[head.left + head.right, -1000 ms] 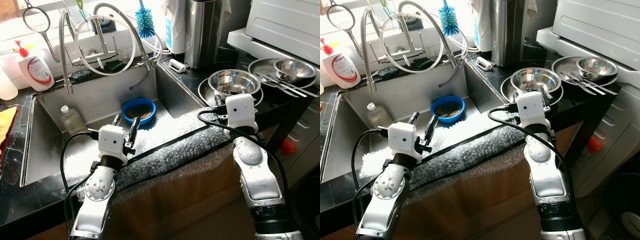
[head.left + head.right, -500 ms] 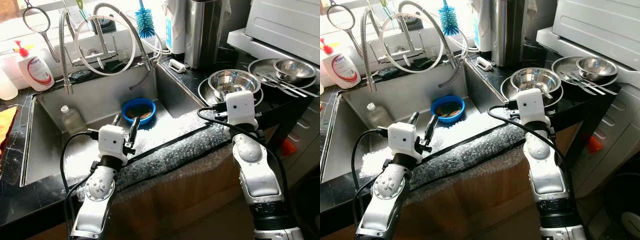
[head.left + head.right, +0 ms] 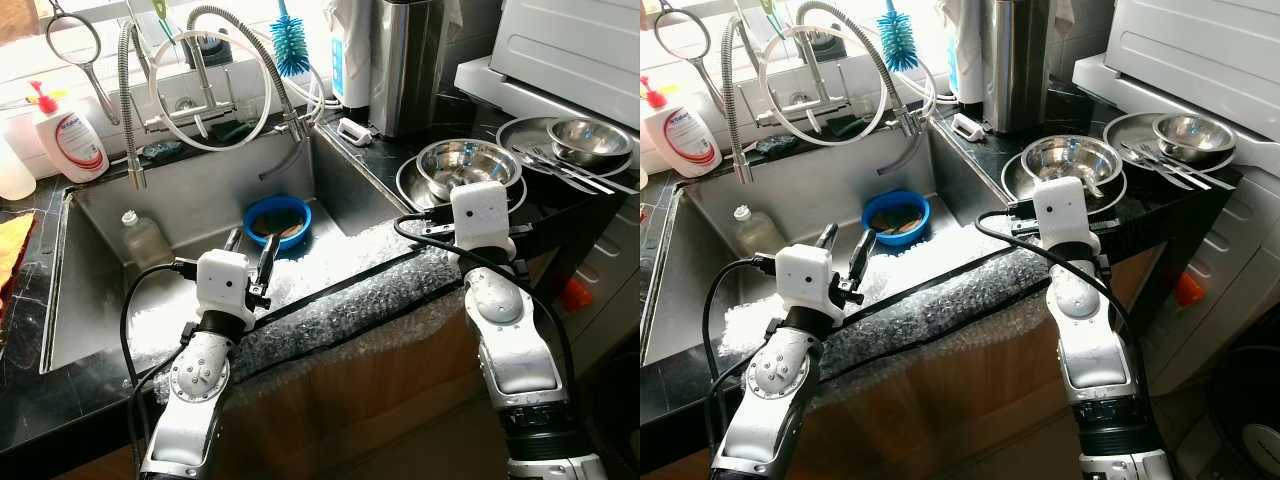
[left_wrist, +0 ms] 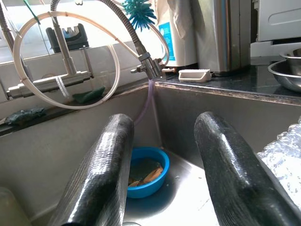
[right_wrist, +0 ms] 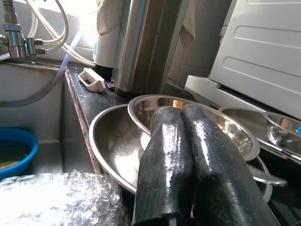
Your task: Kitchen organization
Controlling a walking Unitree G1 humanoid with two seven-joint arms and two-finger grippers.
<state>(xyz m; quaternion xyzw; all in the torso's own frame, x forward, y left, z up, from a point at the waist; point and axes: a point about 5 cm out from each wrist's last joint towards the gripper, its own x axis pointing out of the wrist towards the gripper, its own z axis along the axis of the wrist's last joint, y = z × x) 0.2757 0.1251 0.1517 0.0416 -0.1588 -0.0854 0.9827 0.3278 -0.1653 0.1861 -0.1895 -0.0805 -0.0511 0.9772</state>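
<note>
The left pincer [image 3: 250, 250] hung over the front part of the sink [image 3: 200, 200], its two black fingers [image 4: 101, 179] spread apart with nothing between them. At 12 o'clock from it, on the sink floor near the back right corner, sat a blue bowl [image 3: 278, 218] holding some scraps. At 10 o'clock from the pincer a small clear bottle [image 3: 143, 238] stood against the sink's left side. Bubble wrap [image 3: 350, 290] was draped over the sink's front edge and ran along the bench [image 3: 400, 150] toward the right arm.

The right pincer [image 5: 188, 165] had its fingers pressed together, holding nothing, and pointed at a steel bowl [image 3: 468, 163] that sat inside a wider steel basin [image 5: 113, 146] on the bench, just past the fingertips. At 2 o'clock from that bowl a steel plate [image 3: 520, 135] carried a smaller steel bowl [image 3: 588, 138] and some cutlery [image 3: 565, 170].

Behind the sink rose a coiled spring tap [image 3: 215, 70] with a white hose, a blue bottle brush [image 3: 291, 48] at 1 o'clock from it, and a soap bottle [image 3: 68, 135] with a red pump at 9 o'clock. A tall steel canister [image 3: 408, 60] stood at the back of the bench.
</note>
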